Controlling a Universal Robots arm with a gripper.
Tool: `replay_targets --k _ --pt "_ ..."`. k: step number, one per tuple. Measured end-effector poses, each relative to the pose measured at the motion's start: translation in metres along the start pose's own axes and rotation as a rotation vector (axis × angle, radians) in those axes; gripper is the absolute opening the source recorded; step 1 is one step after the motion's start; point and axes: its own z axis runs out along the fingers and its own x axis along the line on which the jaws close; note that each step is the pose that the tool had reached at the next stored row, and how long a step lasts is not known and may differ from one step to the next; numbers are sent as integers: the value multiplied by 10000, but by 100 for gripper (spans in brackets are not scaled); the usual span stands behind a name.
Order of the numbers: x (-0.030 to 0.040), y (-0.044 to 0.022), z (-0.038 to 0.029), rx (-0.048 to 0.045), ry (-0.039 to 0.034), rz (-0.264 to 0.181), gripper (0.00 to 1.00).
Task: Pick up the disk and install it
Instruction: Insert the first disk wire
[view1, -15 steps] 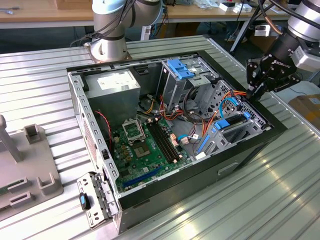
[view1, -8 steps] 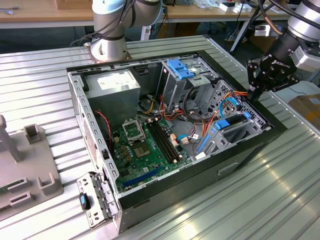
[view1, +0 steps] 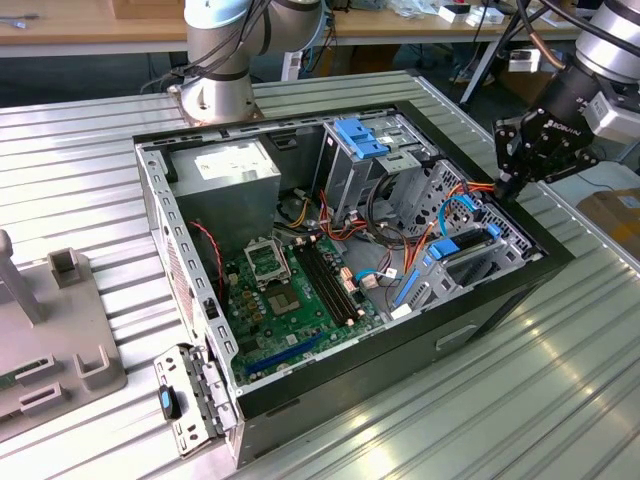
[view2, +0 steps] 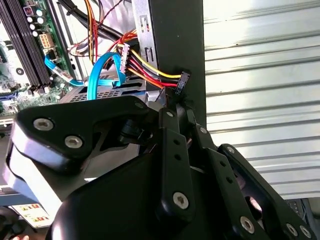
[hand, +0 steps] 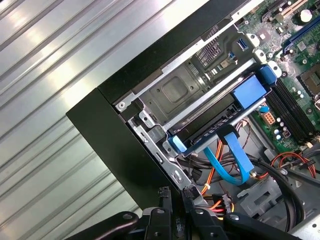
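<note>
The ribbed metal surface (view1: 560, 380) carries an open computer case (view1: 480, 300), lying on its side with the interior facing up. The gripper (view1: 508, 190) hangs over the case's black rim partway along the side on the exterior view's right.

The jaws are drawn together. In the second wrist view the gripper (view2: 177, 112) has its tips meeting at a black power connector (view2: 182, 82). Whether they actually pinch it cannot be told.

The grey power-supply box (view1: 225, 175) sits well apart from the jaws, at the opposite end of the case. The green motherboard (view1: 290, 290) lies on the case floor between that box and the jaws.

The disk (hand: 207, 125) is seated in the drive bay near the jaws, just inside the case wall they hover at, with its blue carrier rail (hand: 248, 92) showing along the edge.

A blue data cable (hand: 232, 155) loops from the disk's end towards the jaws. Yellow, red and black wires (view2: 150, 72) run into the power connector at the jaw tips.
</note>
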Motion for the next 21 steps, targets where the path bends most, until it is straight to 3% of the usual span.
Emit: replay_targets --k 3,5,6,8,13,17,19,21 --pt "0 0 0 -1 -2 -97 20" --pt "0 1 3 -8 -6 -621 20" --pt "0 0 8 -19 -10 -1160 20" --pt "0 0 12 -28 -16 -1778 20" --pt "0 0 13 -29 -18 -1880 20" --pt "0 0 -27 -25 -22 -1934 20" --pt "0 0 -25 -30 -23 -2180 20" --pt "0 0 -10 -34 -28 -2732 20"
